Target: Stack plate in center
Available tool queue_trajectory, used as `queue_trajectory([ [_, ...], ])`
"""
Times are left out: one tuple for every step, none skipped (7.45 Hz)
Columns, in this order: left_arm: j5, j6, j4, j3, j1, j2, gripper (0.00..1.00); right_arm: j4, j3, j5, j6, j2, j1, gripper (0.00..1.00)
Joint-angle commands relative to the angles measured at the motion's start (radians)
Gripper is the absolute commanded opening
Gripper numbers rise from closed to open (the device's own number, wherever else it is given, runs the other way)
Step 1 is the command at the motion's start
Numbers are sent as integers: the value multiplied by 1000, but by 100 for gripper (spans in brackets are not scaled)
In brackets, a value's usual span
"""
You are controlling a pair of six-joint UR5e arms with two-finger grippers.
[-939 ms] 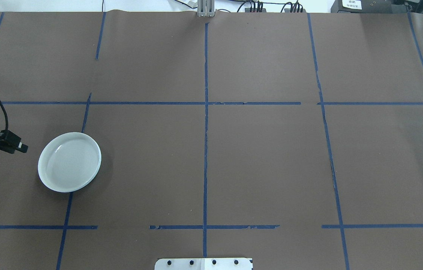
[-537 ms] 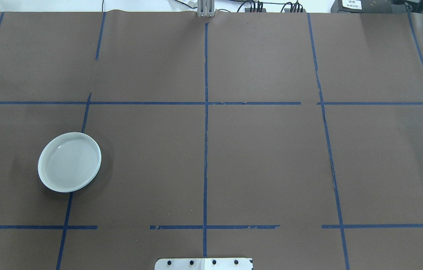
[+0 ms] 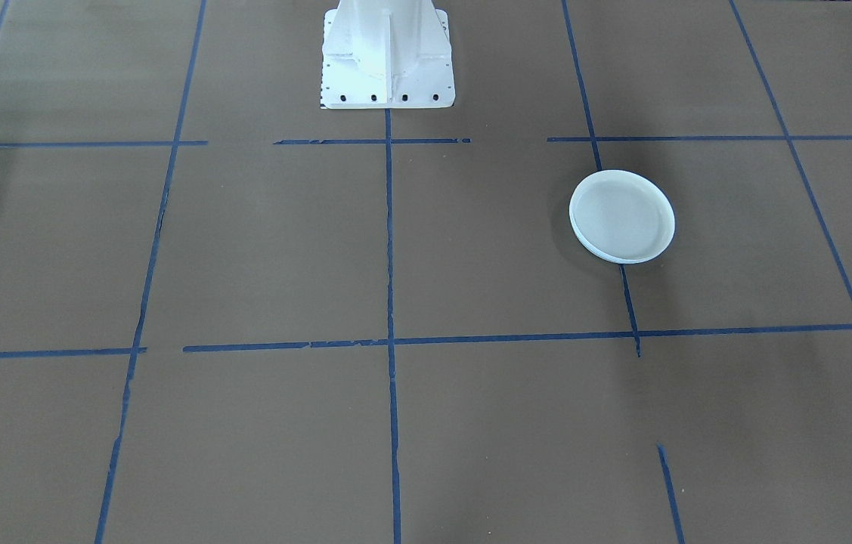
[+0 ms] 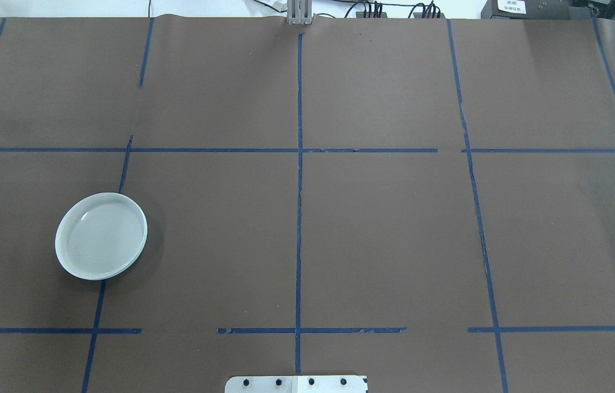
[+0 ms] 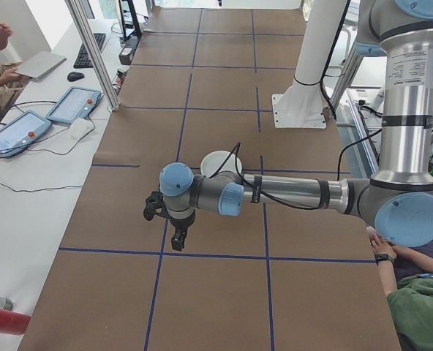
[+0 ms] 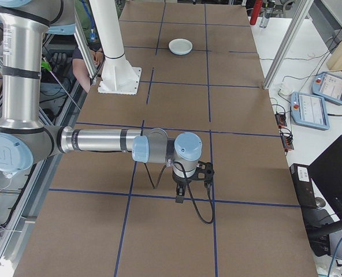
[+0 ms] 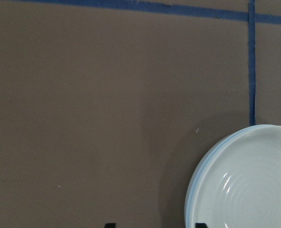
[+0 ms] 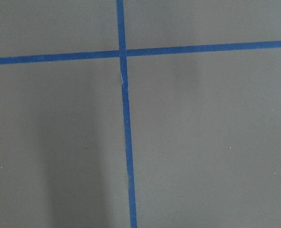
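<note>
A stack of pale plates [image 4: 101,236] rests on the brown table on my left side, also seen as the plates [image 3: 622,216] and far off [image 6: 180,46]. The top one [image 7: 247,183] is glossy with concentric rings. A pale bluish rim shows just under its left edge; the rest of that lower plate is hidden. My left gripper [image 7: 155,225] hovers beside the stack, open, with only its two tips showing and nothing between them. The right gripper [image 6: 181,193] hangs over bare table far from the plates; I cannot tell its state.
Blue tape lines [image 4: 299,191] divide the brown paper cover into squares. The white robot base [image 3: 386,53] stands at the table's edge. Control tablets [image 5: 34,121] and a person's arm lie on the side bench; another person sits by the left arm's base [image 5: 414,292].
The left gripper drew back from beside the plates and left the overhead view over its left edge. The plate stack has not moved.
</note>
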Motion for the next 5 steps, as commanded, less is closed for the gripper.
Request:
queue_trajectory([
  [4, 51, 62, -2, -60, -10, 100, 0, 0, 0, 0, 0, -1, 100],
  [6, 51, 63, 12, -60, -10, 100, 0, 0, 0, 0, 0, -1, 100],
  [3, 51, 65, 10, -60, -12, 100, -2, 0, 0, 0, 0, -1, 100],
  [3, 51, 65, 13, -60, -10, 100, 0, 0, 0, 0, 0, -1, 100],
  [6, 51, 63, 12, -60, -10, 100, 0, 0, 0, 0, 0, -1, 100],
])
